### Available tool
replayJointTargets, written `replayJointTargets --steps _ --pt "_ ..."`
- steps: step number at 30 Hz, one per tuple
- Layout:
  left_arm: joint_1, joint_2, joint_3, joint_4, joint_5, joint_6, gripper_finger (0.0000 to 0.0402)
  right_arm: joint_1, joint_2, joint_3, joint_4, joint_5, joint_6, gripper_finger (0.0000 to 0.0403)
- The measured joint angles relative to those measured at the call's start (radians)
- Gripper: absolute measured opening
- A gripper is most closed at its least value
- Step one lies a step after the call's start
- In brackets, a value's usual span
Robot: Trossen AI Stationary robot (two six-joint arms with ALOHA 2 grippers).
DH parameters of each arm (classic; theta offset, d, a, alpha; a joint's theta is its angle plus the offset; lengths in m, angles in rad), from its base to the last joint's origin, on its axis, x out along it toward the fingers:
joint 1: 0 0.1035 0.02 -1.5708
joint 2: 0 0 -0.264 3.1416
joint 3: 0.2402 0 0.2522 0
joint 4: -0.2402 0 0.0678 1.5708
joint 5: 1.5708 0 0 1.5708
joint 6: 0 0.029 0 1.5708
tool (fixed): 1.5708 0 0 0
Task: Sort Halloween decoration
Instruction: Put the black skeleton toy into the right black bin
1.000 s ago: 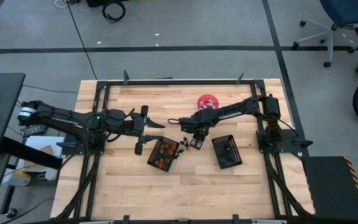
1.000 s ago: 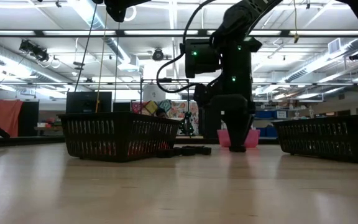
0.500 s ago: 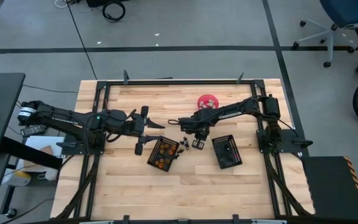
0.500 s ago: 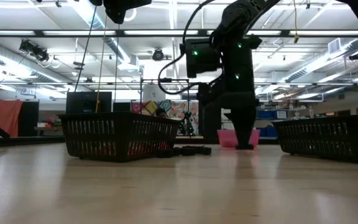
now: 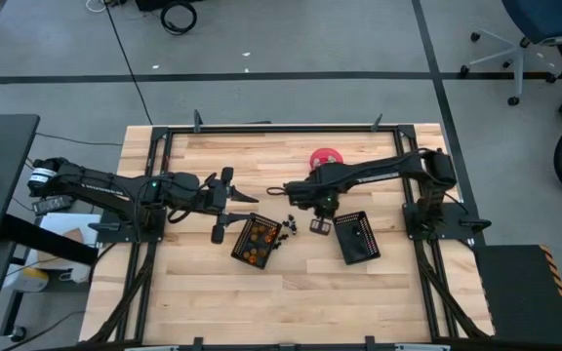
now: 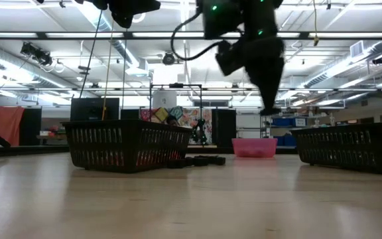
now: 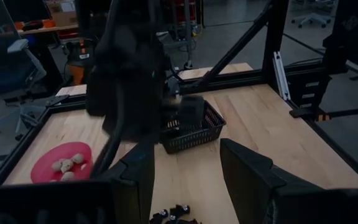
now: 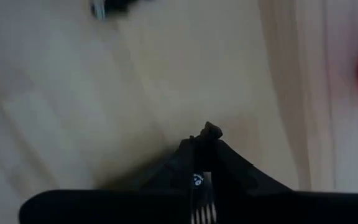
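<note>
Baskets flank the loose pieces: orange Halloween decoration [image 5: 253, 252] lies in the left mesh basket [image 5: 255, 241], black pieces [image 5: 286, 222] are scattered on the tabletop [image 5: 291, 292] beside it, pale ones in the pink bowl [image 5: 326, 157]. The right tool [image 5: 320, 225], fingers pressed together on something small and dark, hangs near the right basket [image 5: 356, 237]. The left tool [image 5: 224, 204] waits with fingers apart beside the left basket.
</note>
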Motion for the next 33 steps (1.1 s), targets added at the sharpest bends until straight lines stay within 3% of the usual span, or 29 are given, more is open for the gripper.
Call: replayJointTargets --steps 8,15,21,28,33 --pt "0.001 0.0 0.0 0.0 0.0 0.0 0.0155 0.08 -0.027 -0.098 -0.211 -0.03 0.105 0.0081" --pt "0.002 0.0 0.0 0.016 0.0 -0.007 0.0155 0.104 -0.027 -0.159 -0.195 -0.082 0.128 0.0153" --pt "0.002 0.0 0.0 0.02 0.0 -0.022 0.0155 0.081 -0.027 -0.091 -0.216 -0.037 0.128 0.0196" --pt "0.002 0.0 0.0 0.015 0.0 -0.021 0.0155 0.075 -0.028 0.048 -0.096 0.159 0.079 0.0194" --pt "0.002 0.0 0.0 0.012 0.0 -0.021 0.0155 0.056 -0.011 0.021 0.166 0.125 -0.021 0.0183"
